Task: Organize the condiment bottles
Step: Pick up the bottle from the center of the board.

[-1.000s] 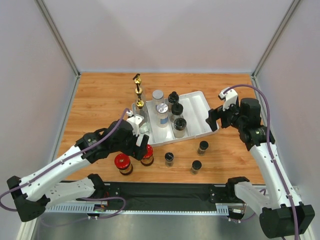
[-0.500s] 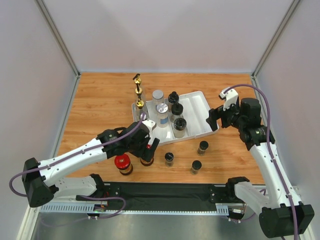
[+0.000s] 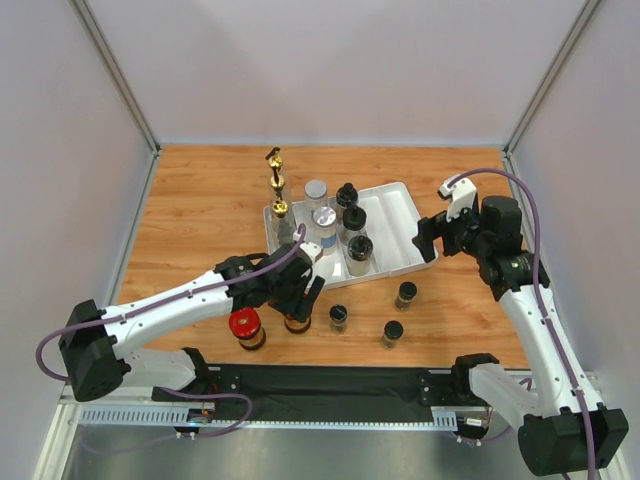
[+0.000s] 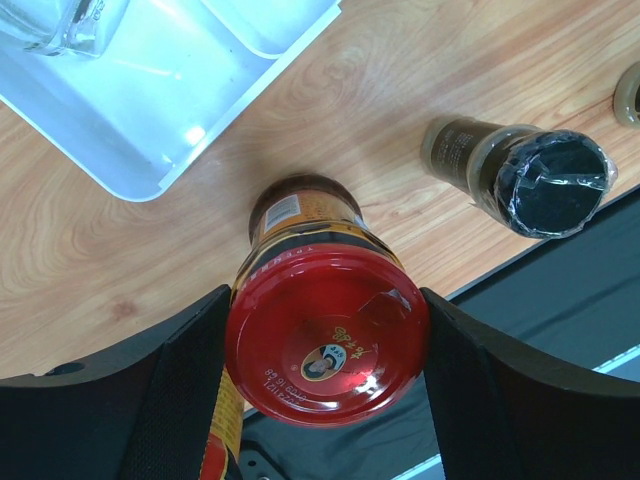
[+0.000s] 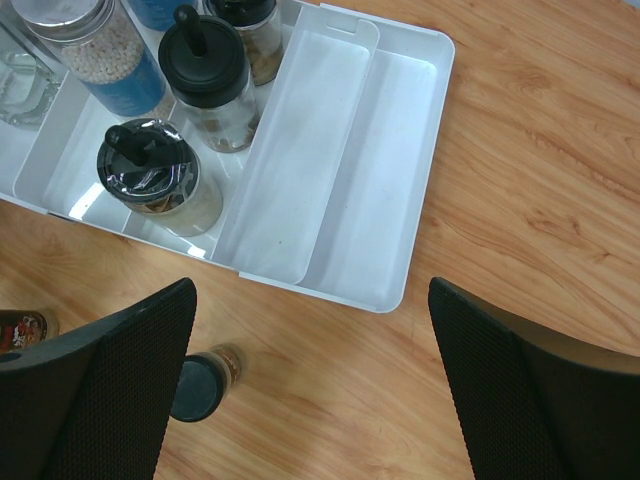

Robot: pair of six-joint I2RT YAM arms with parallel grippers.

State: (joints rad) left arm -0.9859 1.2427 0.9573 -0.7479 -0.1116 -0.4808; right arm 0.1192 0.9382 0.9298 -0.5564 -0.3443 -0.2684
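My left gripper [image 3: 297,305] [image 4: 327,345] is closing on a red-lidded dark jar [image 4: 325,330] [image 3: 296,322] standing on the table just in front of the white tray [image 3: 400,215]; both fingers straddle its lid. A second red-lidded jar [image 3: 244,325] stands to its left. Three small black-capped spice jars [image 3: 339,317] [image 3: 393,331] [image 3: 406,293] stand on the wood. The tray holds gold-spouted bottles [image 3: 280,208], silver-lidded jars [image 3: 324,218] and black-capped jars [image 3: 360,250]. My right gripper [image 3: 428,238] [image 5: 311,290] hangs open over the tray's right end, empty.
In the right wrist view the tray's two right compartments [image 5: 370,200] hold nothing, and one spice jar [image 5: 200,385] sits below the left finger. A black mat [image 3: 330,385] lines the near edge. Grey walls stand on three sides.
My left arm has moved right, lowering its gripper around the red-lidded jar and closing on its lid. The right arm has stayed still.
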